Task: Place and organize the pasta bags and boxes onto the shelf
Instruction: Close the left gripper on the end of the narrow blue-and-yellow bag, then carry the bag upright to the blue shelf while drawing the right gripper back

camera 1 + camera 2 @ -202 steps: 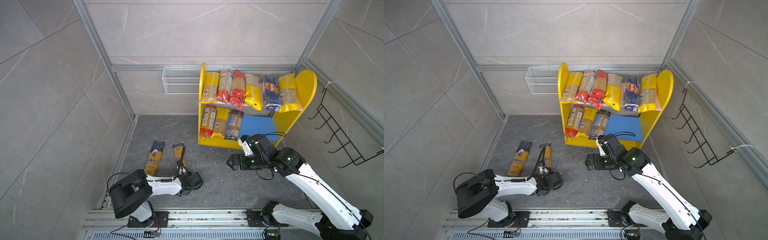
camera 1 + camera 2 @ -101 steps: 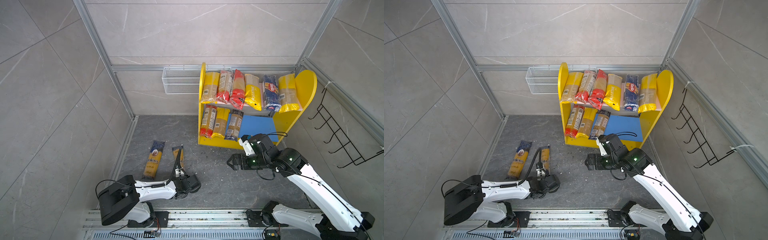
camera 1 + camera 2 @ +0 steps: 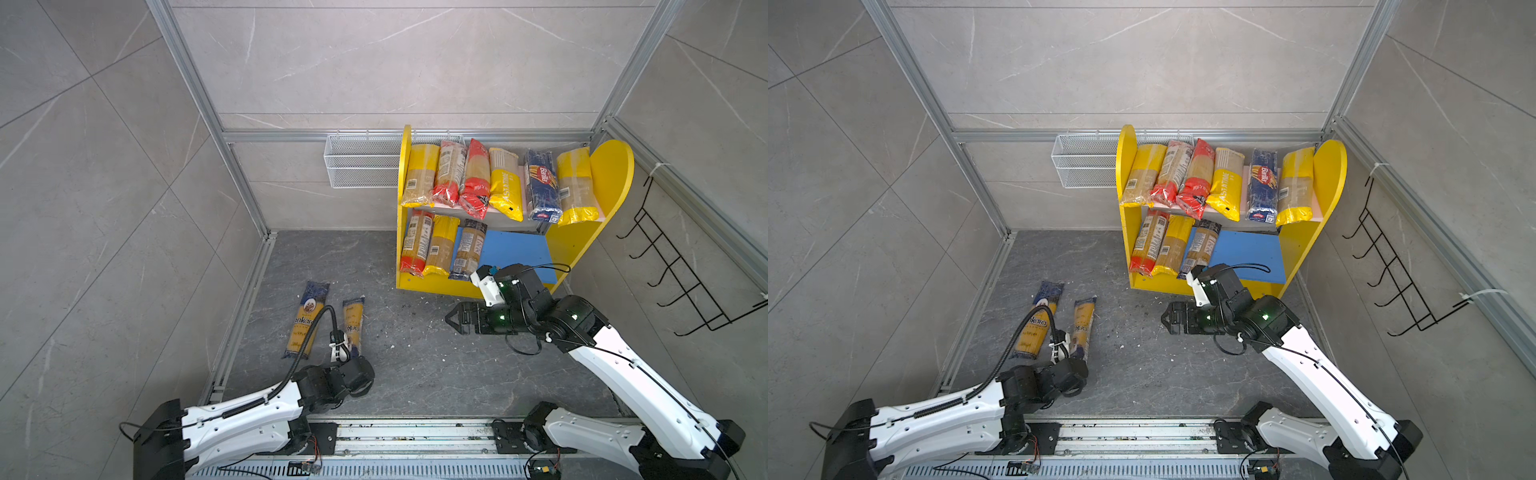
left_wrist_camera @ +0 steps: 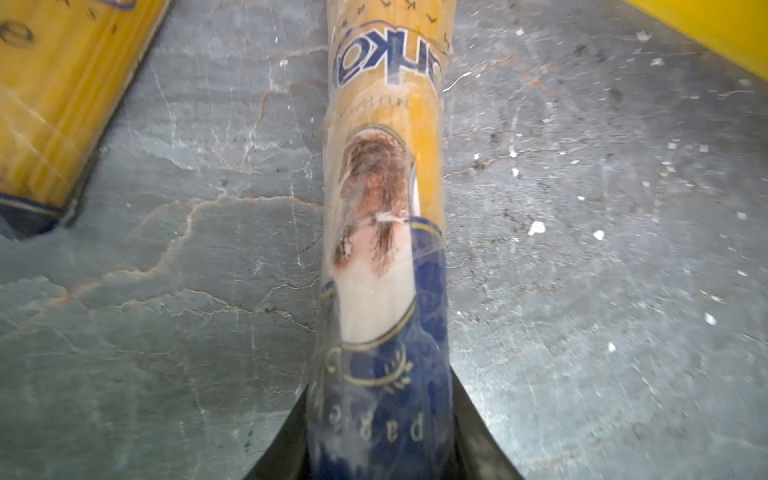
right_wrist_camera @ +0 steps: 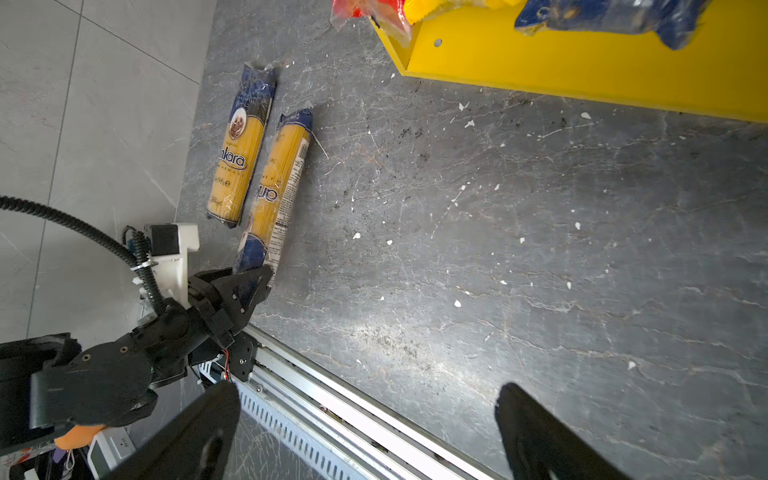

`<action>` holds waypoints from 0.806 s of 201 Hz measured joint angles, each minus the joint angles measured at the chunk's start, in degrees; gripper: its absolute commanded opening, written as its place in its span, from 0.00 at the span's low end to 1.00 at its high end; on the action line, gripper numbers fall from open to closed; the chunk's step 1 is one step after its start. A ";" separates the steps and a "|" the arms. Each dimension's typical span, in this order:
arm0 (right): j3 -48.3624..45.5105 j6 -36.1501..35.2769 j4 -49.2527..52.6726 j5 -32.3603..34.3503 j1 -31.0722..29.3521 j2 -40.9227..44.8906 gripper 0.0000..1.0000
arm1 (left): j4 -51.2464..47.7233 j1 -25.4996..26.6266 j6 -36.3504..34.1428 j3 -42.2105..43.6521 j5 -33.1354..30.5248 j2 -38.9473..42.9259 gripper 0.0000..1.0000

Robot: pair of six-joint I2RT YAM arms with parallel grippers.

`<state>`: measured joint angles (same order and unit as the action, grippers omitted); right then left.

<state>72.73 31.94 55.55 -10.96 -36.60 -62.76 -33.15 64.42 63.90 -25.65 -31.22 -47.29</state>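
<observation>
Two yellow and dark blue pasta bags lie on the grey floor at the left in both top views, a wider one (image 3: 305, 320) and a narrower one (image 3: 353, 318). My left gripper (image 4: 380, 440) is shut on the narrower bag's (image 4: 384, 208) dark blue near end, lifted just off the floor. My right gripper (image 3: 451, 322) hangs open and empty over the floor in front of the shelf (image 3: 615, 174), pointing towards the two bags. Several bags stand on the shelf's upper board and three on the left of the blue lower board (image 3: 511, 251).
A white wire basket (image 3: 361, 166) hangs on the back wall left of the shelf. A black hook rack (image 3: 681, 282) is on the right wall. The metal rail (image 3: 415, 432) with both arm bases runs along the front edge. Pale crumbs (image 5: 457, 303) dot the floor.
My left gripper's jaws have closed on the narrower bag's near end, and the left arm has stretched out a little higher and further left. The right arm has hardly moved.
</observation>
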 measured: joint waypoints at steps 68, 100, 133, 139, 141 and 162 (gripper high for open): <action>0.00 1.27 -3.08 -0.44 0.31 -0.61 1.00 | -6.80 -0.02 -9.84 -3.02 0.44 10.56 0.00; 0.13 1.49 -3.08 0.46 0.48 -0.42 1.00 | -9.66 0.00 -13.20 -7.85 1.73 10.62 0.00; 0.46 1.57 -2.75 2.38 0.63 1.25 1.00 | -10.82 0.00 -16.04 -13.00 3.50 10.43 0.00; 0.46 1.70 -2.56 2.73 0.63 1.70 1.00 | -10.93 0.00 -16.46 -13.81 3.91 10.29 0.00; 0.46 1.70 -2.47 2.84 0.63 1.92 1.00 | -10.99 0.00 -16.61 -14.10 4.07 10.25 0.00; 0.46 2.12 -1.68 4.35 0.63 3.91 1.00 | -11.30 0.00 -17.90 -16.09 5.53 9.73 0.00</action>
<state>73.19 34.06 53.87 -6.61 -35.97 -58.85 -44.45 64.42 46.00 -41.74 -25.69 -37.56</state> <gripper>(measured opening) 0.997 0.365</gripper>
